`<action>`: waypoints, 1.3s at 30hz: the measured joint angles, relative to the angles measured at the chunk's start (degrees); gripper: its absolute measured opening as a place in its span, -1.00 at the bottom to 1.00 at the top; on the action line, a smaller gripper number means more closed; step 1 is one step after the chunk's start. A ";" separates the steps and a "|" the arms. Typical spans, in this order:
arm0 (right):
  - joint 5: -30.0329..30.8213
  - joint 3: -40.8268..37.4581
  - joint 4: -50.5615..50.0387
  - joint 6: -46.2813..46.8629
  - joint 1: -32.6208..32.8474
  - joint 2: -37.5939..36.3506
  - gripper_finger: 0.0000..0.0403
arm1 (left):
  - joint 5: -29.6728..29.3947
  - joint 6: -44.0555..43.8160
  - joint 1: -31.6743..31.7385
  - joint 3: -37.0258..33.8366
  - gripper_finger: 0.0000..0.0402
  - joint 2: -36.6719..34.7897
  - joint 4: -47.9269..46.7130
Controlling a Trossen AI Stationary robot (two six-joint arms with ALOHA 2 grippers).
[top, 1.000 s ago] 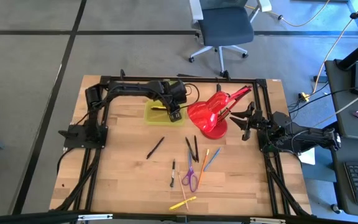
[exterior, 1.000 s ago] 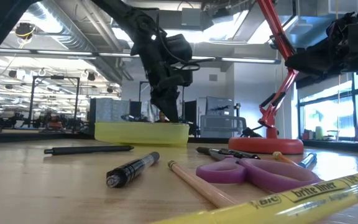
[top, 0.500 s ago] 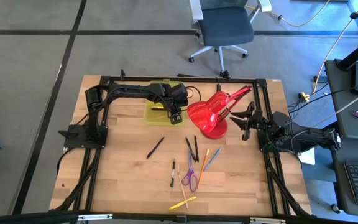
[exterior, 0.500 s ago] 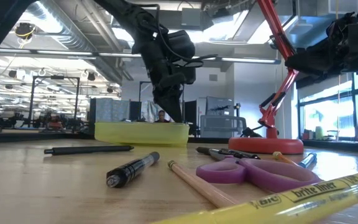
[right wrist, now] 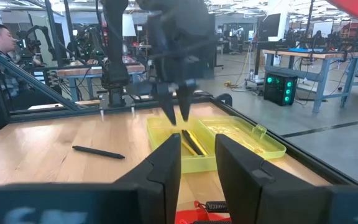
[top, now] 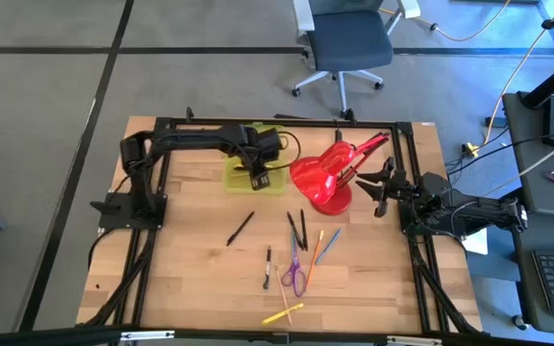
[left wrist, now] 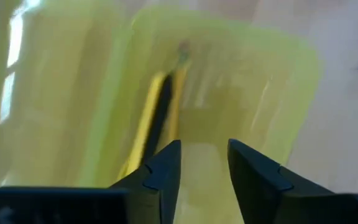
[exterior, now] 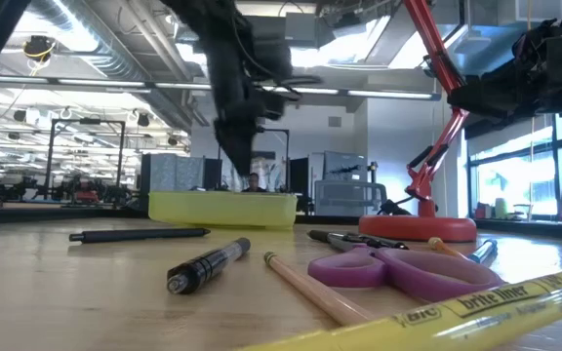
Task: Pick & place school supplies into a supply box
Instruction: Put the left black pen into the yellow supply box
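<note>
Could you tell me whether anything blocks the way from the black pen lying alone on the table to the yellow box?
Nothing visible does: bare wood lies between the black pen and the box. The left end effector hangs over the box.

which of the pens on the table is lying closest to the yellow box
The black pen lying alone on the table's left half, below the supply box. The other supplies are clustered farther right, near the purple scissors.

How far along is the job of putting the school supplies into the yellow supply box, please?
Done: three writing tools lie in the supply box. In hand: nothing; the left end effector hovers open over the box, the right end effector waits beside the red lamp. Left: the scissors, the yellow highlighter and other pens remain on the table.
</note>
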 joint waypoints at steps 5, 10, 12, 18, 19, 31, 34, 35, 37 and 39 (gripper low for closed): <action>0.00 0.00 0.01 0.01 0.00 0.01 -0.49 | -3.06 -13.77 -4.84 0.07 -0.34 -4.59 -9.25; -0.12 0.00 -0.03 0.21 -0.02 0.02 -0.49 | -6.34 -33.93 -12.53 0.04 -0.34 -5.52 -15.58; -0.22 0.01 0.00 0.98 0.00 0.01 -0.49 | -8.19 -39.19 -15.95 0.04 -0.33 -5.19 -16.12; -0.63 0.00 -0.04 3.26 0.00 0.02 -0.49 | -9.34 -46.09 -24.85 -0.01 -0.20 -3.73 -15.68; -0.67 0.02 -0.05 3.26 0.00 0.02 -0.49 | -9.45 -46.33 -26.22 -0.02 -0.17 -3.46 -15.88; -1.18 0.00 -0.23 4.76 0.00 0.00 -0.49 | -10.51 -52.26 -36.81 -0.02 -0.08 -3.14 -9.38; -1.17 0.00 -0.23 4.79 0.00 0.02 -0.49 | -9.30 -58.05 -36.88 -0.39 -0.07 -3.16 -10.41; -1.15 0.01 -0.23 4.79 0.00 0.00 -0.49 | -9.23 -59.12 -36.87 -1.16 -0.07 -3.21 -10.43; -1.14 0.01 -0.23 4.79 0.00 0.00 -0.49 | -8.59 -61.54 -36.60 -3.19 -0.07 -3.16 -11.18; -1.14 0.00 -0.21 4.79 0.00 0.00 -0.49 | -6.44 -63.75 -36.05 -5.72 -0.07 -3.16 -10.92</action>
